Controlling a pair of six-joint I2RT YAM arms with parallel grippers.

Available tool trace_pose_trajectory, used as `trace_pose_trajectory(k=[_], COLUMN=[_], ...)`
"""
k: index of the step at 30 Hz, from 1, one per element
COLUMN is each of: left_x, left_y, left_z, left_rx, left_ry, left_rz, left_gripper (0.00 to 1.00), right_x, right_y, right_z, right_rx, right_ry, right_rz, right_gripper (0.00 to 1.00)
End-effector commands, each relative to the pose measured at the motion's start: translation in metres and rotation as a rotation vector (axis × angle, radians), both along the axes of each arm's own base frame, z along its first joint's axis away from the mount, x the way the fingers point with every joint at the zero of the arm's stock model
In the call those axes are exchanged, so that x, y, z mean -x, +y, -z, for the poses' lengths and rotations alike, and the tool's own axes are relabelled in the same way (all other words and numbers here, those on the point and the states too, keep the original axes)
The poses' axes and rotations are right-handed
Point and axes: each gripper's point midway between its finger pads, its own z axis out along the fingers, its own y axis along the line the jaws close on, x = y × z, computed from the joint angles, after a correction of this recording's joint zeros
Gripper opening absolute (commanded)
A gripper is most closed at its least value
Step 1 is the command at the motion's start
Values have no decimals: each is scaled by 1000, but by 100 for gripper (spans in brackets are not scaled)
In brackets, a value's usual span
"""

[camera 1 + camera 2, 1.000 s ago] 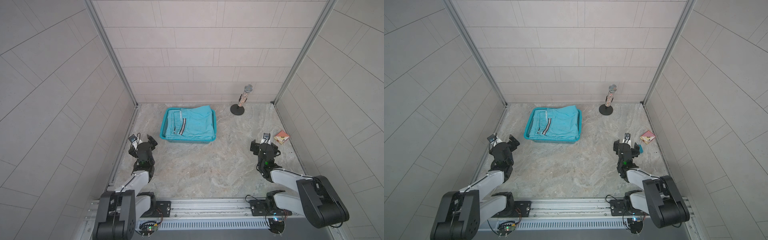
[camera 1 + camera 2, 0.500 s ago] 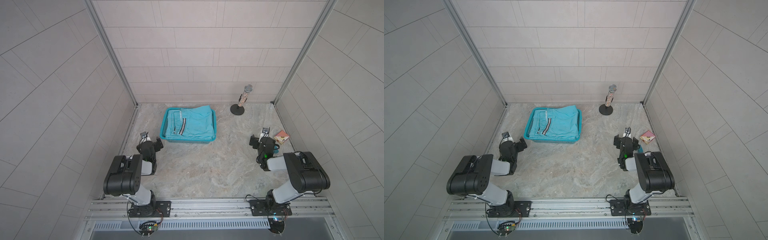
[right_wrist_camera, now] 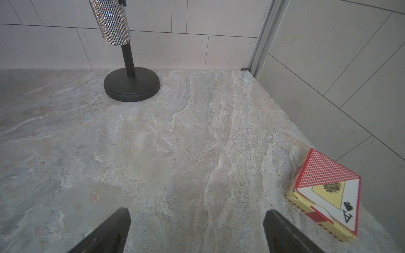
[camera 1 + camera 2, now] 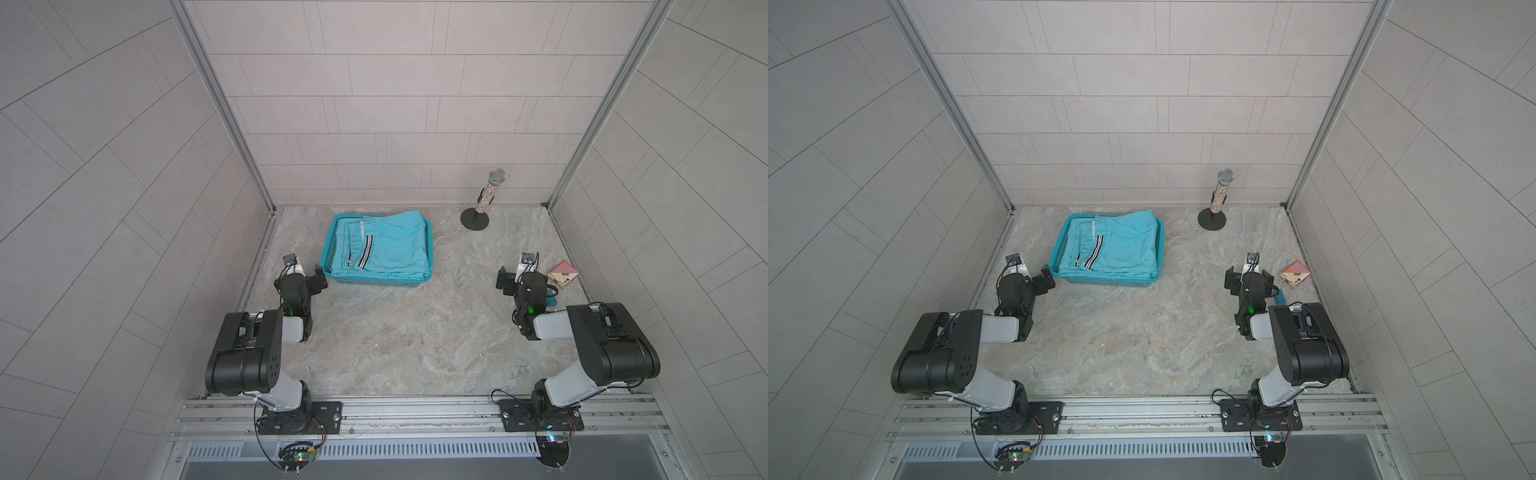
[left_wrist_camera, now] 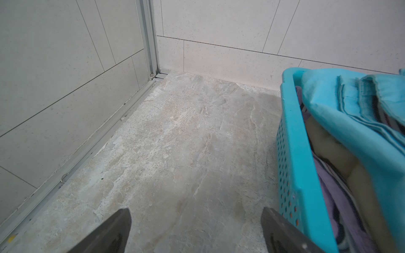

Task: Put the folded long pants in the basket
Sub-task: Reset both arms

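Observation:
The turquoise basket (image 4: 328, 254) (image 4: 1058, 254) stands at the back left of the stone floor. The folded long pants fill it as a stack. The turquoise pair with the black-and-white stripe (image 4: 392, 245) (image 4: 1121, 245) lies on top. In the left wrist view the basket's mesh wall (image 5: 287, 157) shows, with the turquoise pair (image 5: 350, 105) over a khaki fold (image 5: 333, 151) and a lilac one (image 5: 333, 197). My left gripper (image 4: 309, 279) (image 4: 1040, 283) (image 5: 195, 211) is open and empty, low beside the basket's near left corner. My right gripper (image 4: 525, 279) (image 4: 1250, 279) (image 3: 197, 211) is open and empty over bare floor at the right.
A glittery microphone on a black round stand (image 4: 484, 199) (image 3: 131, 85) is at the back right. A playing-card box (image 4: 563, 274) (image 3: 326, 192) lies by the right wall, close to my right gripper. Tiled walls close three sides.
Both arms have shifted, elbows coming down and forward from behind the front rail. The grippers have stayed low near the same spots, jaws open throughout. The basket and pants have not moved.

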Motion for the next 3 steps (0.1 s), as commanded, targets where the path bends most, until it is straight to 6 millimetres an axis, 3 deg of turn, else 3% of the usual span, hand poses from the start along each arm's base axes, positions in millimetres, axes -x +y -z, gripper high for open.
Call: trace_pose_trajectory(k=[1, 3], left_x=[3, 3], left_y=[-12, -12], left_z=[5, 4], left_rx=[0, -1], left_ry=[17, 15], left_rz=[59, 59], left_gripper=[100, 100], right_x=[-3, -2], right_y=[2, 2], right_z=[-3, -2], right_rx=[13, 10], right_ry=[-18, 3], right_rz=[-12, -11], right_gripper=[100, 100])
